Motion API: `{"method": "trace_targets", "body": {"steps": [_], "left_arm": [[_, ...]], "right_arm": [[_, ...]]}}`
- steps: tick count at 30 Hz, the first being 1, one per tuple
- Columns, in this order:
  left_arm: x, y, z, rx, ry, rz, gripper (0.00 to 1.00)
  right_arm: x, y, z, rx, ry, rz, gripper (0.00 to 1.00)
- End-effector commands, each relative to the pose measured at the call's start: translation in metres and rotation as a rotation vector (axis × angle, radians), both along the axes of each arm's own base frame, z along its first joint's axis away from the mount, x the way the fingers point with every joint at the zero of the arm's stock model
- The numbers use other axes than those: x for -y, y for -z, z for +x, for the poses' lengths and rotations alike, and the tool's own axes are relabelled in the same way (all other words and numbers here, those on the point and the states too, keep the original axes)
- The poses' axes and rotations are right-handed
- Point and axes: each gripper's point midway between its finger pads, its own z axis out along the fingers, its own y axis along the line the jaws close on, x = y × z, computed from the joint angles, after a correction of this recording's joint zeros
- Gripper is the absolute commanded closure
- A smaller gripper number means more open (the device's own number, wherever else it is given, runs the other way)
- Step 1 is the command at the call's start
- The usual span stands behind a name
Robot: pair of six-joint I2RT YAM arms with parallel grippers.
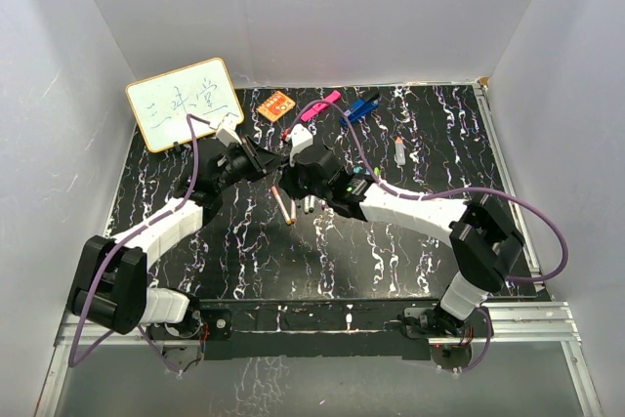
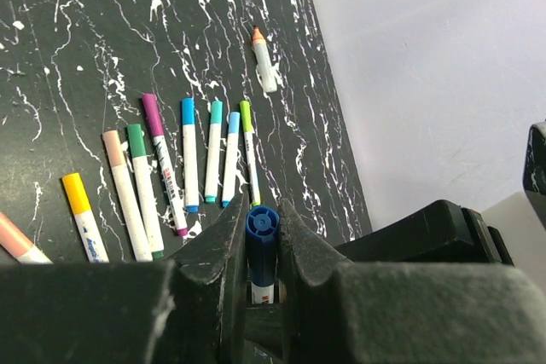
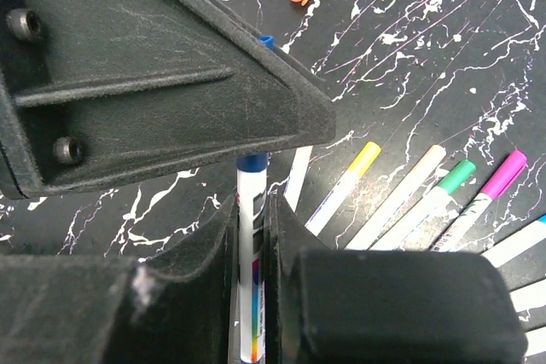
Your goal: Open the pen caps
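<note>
Left gripper (image 2: 260, 221) was clamped on the blue cap (image 2: 262, 226), which sat end-on between its fingers. Right gripper (image 3: 249, 210) was closed on the same pen's white barrel (image 3: 248, 249). Both met mid-table (image 1: 410, 261), raised above it, with the cap seated on the barrel.

In the right wrist view the left finger (image 3: 171, 66) blocked most of the cap. Only a blue band under it and the tip above it showed.

A row of capped pens (image 2: 171, 159) lay on the marble top just past the grippers: yellow, peach, green, purple, blue, teal, blue, lime. A short orange-capped pen (image 2: 263, 61) lay apart, nearer the wall.

At the far edge sat the whiteboard (image 1: 184, 103), orange card (image 1: 276, 104), pink highlighter (image 1: 322, 106) and blue clip tool (image 1: 359, 109), all well apart from the grip.
</note>
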Motion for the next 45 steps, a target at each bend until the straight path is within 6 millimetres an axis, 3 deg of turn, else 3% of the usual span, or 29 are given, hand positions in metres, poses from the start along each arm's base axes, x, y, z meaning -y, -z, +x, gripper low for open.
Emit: {"method": "trace_targets", "body": {"steps": [1, 9, 12, 14, 18, 24, 27, 35, 40, 45], "left_arm": [[-0.019, -0.010, 0.015, 0.023, -0.123, 0.074, 1.00], [-0.080, -0.037, 0.094, 0.057, -0.331, 0.132, 1.00], [-0.093, -0.034, 0.114, 0.052, -0.355, 0.140, 1.00], [-0.097, -0.031, 0.118, 0.049, -0.355, 0.168, 1.00], [-0.103, -0.011, 0.107, -0.021, -0.350, 0.247, 1.00], [-0.124, 0.028, 0.073, -0.153, -0.352, 0.414, 1.00], [-0.140, 0.043, 0.062, -0.207, -0.381, 0.518, 1.00], [-0.160, 0.087, 0.068, -0.335, -0.391, 0.665, 1.00], [-0.166, 0.107, 0.074, -0.381, -0.397, 0.690, 1.00], [-0.175, 0.126, 0.076, -0.432, -0.402, 0.708, 1.00]], "right_arm": [[-0.008, -0.022, 0.003, 0.029, -0.002, 0.057, 1.00], [0.031, 0.028, -0.038, -0.102, 0.005, 0.016, 1.00], [0.051, 0.039, -0.047, -0.121, 0.042, -0.012, 1.00], [0.064, 0.036, -0.045, -0.101, 0.095, -0.025, 1.00], [0.104, 0.011, -0.010, -0.035, 0.295, -0.047, 1.00], [0.200, -0.011, 0.077, -0.007, 0.563, -0.101, 1.00], [0.233, -0.015, 0.111, 0.013, 0.620, -0.154, 1.00], [0.276, -0.009, 0.164, 0.002, 0.679, -0.199, 1.00], [0.309, 0.007, 0.179, -0.049, 0.706, -0.203, 1.00], [0.315, 0.036, 0.188, -0.104, 0.682, -0.223, 1.00]]}}
